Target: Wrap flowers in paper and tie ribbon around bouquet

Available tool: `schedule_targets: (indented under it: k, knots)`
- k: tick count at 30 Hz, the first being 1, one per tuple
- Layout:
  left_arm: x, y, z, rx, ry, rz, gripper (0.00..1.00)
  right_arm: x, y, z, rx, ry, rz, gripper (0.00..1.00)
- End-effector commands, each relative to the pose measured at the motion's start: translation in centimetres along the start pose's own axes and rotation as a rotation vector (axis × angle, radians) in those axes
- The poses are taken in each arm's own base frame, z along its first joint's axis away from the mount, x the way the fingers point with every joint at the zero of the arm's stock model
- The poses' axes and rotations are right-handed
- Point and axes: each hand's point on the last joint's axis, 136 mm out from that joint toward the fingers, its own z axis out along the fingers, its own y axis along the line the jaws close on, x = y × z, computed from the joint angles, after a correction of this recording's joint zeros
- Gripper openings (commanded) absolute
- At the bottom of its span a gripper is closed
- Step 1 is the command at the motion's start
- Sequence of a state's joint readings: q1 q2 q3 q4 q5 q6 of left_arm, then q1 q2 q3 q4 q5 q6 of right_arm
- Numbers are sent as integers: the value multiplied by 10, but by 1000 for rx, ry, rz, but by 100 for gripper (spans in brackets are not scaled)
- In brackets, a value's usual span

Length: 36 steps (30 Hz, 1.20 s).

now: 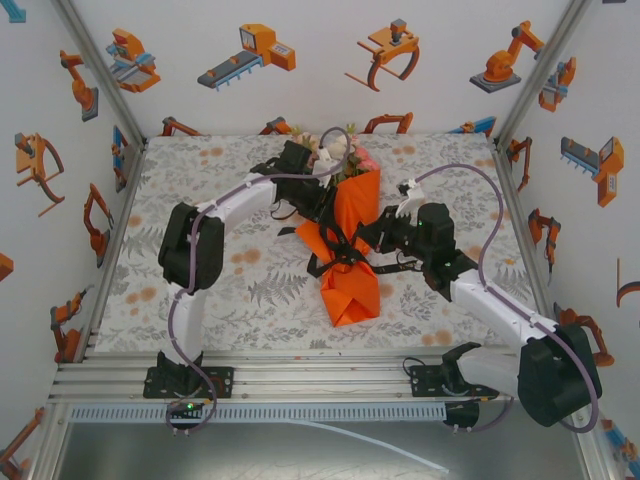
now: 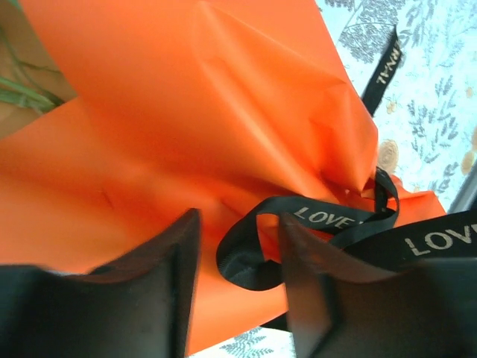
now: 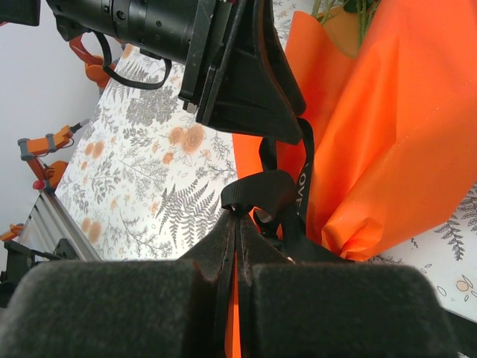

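The right gripper [image 3: 237, 215] pinches the ribbon [image 3: 257, 192] at the bouquet [image 1: 352, 225], apparently anchoring it while the half-open left gripper [image 2: 238, 222] straddles its loop.

Top external view high behind the arm bases, looking down on the table [image 1: 200, 300], 2 wrist views close in, both sharing the paper [image 2: 186, 112] and ribbon [image 2: 320, 216].

- We see a tablecloth [image 3: 149, 149] with grey leaves and orange flowers under the left gripper [image 2: 238, 220] and the right gripper [image 3: 237, 215].
- White walls [image 1: 320, 100] with orange robot pictures [image 1: 250, 55] stand far behind them.
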State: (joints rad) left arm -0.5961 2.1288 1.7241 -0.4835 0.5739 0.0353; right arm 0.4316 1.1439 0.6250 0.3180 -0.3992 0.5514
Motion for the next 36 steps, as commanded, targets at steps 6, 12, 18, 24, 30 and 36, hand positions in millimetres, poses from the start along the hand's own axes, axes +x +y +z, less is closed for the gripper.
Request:
schedule_targets:
  k: [6, 12, 18, 24, 30, 36]
  knots:
    - [-27, -29, -48, 50, -81, -21, 0, -2, -12, -4, 95, 17, -13, 0]
    - [-45, -37, -109, -57, -237, -234, 0, 9, -44, -13, 287, 60, 9, 0]
    - [-9, -46, -135, -103, -290, -416, 0, 17, -60, -19, 369, 80, 23, 0]
    - [20, -36, -169, -307, -373, -612, 0, 17, -66, -18, 403, 89, 37, 0]
    - [-2, -89, -173, -202, -523, -597, 0, 2, -46, -4, 300, 58, 89, 0]
    - [-7, -205, -102, 216, -372, -226, 0, -18, -30, 10, 214, 6, 178, 0]
